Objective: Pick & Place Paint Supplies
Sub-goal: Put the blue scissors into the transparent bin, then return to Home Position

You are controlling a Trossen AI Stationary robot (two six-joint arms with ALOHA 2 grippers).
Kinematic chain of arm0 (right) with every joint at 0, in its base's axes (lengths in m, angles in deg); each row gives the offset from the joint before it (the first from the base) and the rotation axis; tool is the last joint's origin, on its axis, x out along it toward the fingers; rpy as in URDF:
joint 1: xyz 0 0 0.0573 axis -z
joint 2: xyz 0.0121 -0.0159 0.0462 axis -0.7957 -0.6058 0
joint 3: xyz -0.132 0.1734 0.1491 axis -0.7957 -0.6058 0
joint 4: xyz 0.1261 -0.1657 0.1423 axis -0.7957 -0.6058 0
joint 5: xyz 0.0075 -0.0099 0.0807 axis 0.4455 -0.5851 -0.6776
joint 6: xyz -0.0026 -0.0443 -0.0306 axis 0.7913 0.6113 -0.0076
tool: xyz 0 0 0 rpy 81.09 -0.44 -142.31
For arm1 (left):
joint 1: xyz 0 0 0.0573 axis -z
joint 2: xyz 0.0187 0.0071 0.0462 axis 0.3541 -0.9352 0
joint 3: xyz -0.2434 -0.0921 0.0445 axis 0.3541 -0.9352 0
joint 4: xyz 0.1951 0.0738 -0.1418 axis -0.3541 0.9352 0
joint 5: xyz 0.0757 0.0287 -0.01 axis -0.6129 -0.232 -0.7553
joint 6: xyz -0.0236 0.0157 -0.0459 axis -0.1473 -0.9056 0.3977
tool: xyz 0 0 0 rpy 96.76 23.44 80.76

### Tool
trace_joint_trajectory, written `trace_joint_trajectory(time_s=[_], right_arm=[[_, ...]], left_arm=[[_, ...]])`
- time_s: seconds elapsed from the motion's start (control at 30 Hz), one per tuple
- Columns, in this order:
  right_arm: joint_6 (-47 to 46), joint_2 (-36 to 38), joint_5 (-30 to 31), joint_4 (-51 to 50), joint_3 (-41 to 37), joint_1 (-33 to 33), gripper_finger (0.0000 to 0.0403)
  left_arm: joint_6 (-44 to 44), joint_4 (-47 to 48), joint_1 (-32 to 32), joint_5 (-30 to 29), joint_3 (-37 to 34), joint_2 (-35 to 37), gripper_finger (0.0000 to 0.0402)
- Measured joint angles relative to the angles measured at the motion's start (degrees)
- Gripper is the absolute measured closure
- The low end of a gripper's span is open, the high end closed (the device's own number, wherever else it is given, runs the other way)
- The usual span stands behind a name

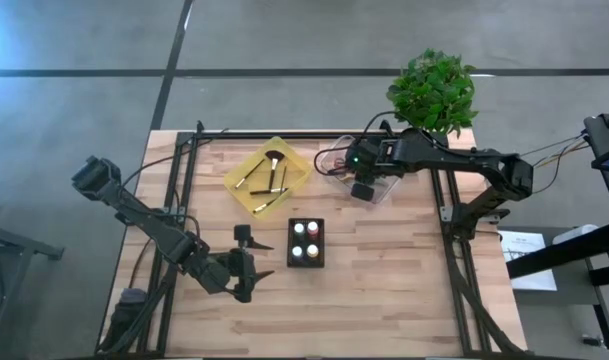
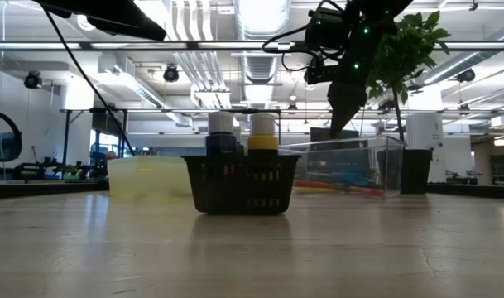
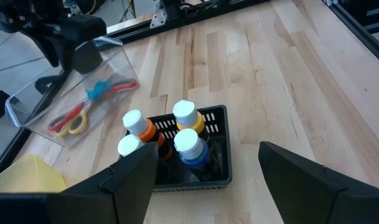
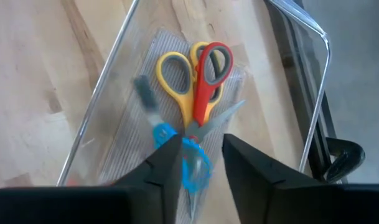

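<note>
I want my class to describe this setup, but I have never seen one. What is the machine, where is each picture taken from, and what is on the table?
Two robot arms work at a wooden table. One picture looks straight down, one looks level across the tabletop, and one comes from each wrist.

On the table: a yellow tray of brushes, a black basket of paint bottles, and a clear bin holding scissors.

The right gripper hangs over the bin, slightly open, holding nothing. The left gripper waits open near the basket.

Bright ceiling strip lights (image 2: 260, 16) glare at table level; the blue-handled scissors (image 4: 183, 158) look motion-blurred.
</note>
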Motion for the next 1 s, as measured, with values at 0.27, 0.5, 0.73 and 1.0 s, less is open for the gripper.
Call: trace_joint_trajectory(time_s=[0.27, 0.5, 0.73, 1.0], right_arm=[[-0.65, 1.29, -0.23, 0.07, 0.82, -0.72, 0.0246], [-4.43, 6.05, -8.65, 5.15, 3.56, -7.47, 0.0241], [-8.17, 10.45, -11.15, 8.73, 2.87, -18.99, 0.0241], [-11.19, 11.83, -10.2, 14.3, 2.49, -32.43, 0.0241]], left_arm=[[-0.39, 0.01, 0.0, 0.0, -0.01, 0.0, 0.0115], [-0.26, 3.58, 0.04, 0.02, -0.02, 0.17, 0.0115], [7.95, 9.52, 0.64, 2.6, -4.69, 2.5, 0.0115], [-11.26, -43.49, -2.38, 17.07, -26.7, 9.85, 0.0115]])
